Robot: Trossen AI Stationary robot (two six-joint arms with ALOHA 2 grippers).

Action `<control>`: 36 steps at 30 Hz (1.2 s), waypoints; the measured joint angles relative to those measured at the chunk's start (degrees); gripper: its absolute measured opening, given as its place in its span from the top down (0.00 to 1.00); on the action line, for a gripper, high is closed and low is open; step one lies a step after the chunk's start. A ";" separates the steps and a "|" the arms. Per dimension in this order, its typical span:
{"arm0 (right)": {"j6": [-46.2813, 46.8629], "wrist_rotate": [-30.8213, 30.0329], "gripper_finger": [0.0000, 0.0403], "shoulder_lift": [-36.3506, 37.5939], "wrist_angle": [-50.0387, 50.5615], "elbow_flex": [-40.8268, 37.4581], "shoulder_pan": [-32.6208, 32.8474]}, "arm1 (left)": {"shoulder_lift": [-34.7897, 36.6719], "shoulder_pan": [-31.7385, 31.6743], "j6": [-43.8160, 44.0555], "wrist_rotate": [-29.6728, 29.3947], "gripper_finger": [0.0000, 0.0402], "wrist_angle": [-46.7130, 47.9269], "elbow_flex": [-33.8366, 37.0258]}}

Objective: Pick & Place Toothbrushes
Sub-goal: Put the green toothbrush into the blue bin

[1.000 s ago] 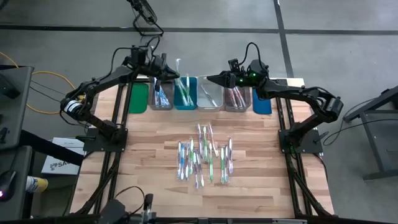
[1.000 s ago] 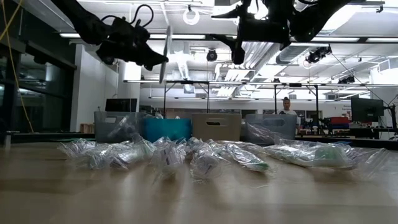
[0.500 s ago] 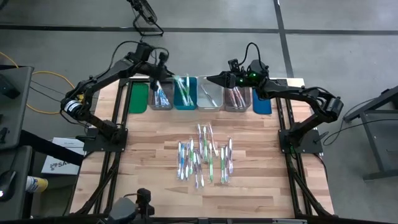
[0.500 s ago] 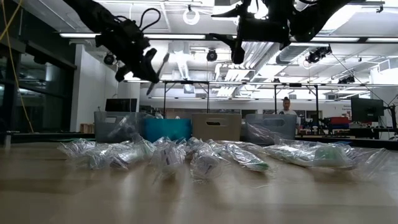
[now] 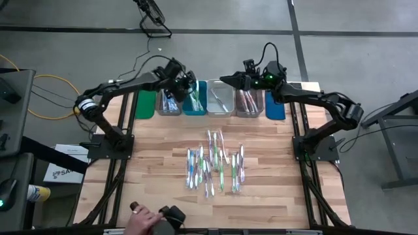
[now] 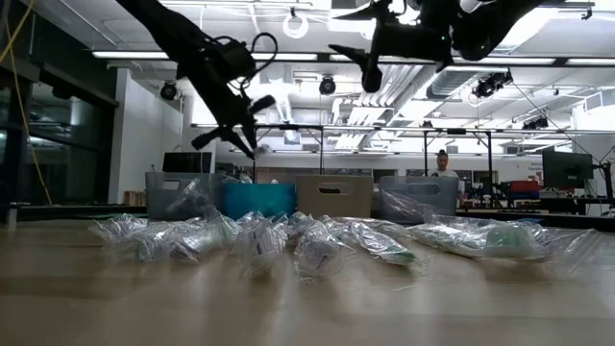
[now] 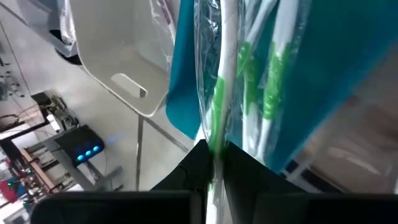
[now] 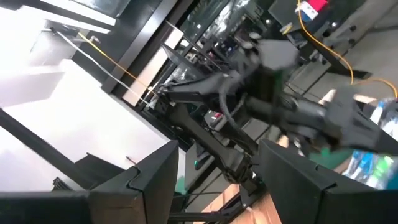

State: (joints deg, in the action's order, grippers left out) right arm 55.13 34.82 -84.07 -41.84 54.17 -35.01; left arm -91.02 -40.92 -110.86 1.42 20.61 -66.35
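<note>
Left tool [image 5: 189,88] grips a bagged green toothbrush [image 7: 219,99] above the teal bin [image 5: 194,98]; right tool [image 5: 230,79], fingers apart, hovers beside it.

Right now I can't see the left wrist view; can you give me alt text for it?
The left gripper has its fingers shut on a wrapped green toothbrush, held over the teal bin, which already holds others like it. A clear bin sits beside it.

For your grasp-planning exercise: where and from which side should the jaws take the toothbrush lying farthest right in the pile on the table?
Probably its mid-handle, from straight above. In the high view that toothbrush lies flat on the table, long axis running toward the bins, with bare wood on its right, so the jaws should close across its narrow width.
</note>
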 joint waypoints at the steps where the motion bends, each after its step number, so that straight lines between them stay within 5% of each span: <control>1: -0.42 -0.02 0.47 0.55 0.35 0.00 -0.17 | -0.58 0.41 -0.01 -0.57 0.93 -0.58 0.00; 17: -9.37 -1.94 0.47 9.93 17.46 0.00 -0.62 | -6.97 3.98 -9.30 -7.95 0.90 -4.23 0.00; 29: -11.91 -1.87 0.47 12.05 22.16 0.00 -0.62 | -6.98 4.62 -4.17 -7.54 0.63 -6.56 0.02; 36: -12.97 -1.48 0.47 12.04 22.09 0.00 -0.62 | -6.96 4.61 -2.73 -11.44 0.59 -7.14 0.02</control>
State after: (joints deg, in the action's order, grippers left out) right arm 42.16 33.34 -72.03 -19.75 54.17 -35.64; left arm -97.97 -36.32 -113.59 -10.02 13.47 -66.32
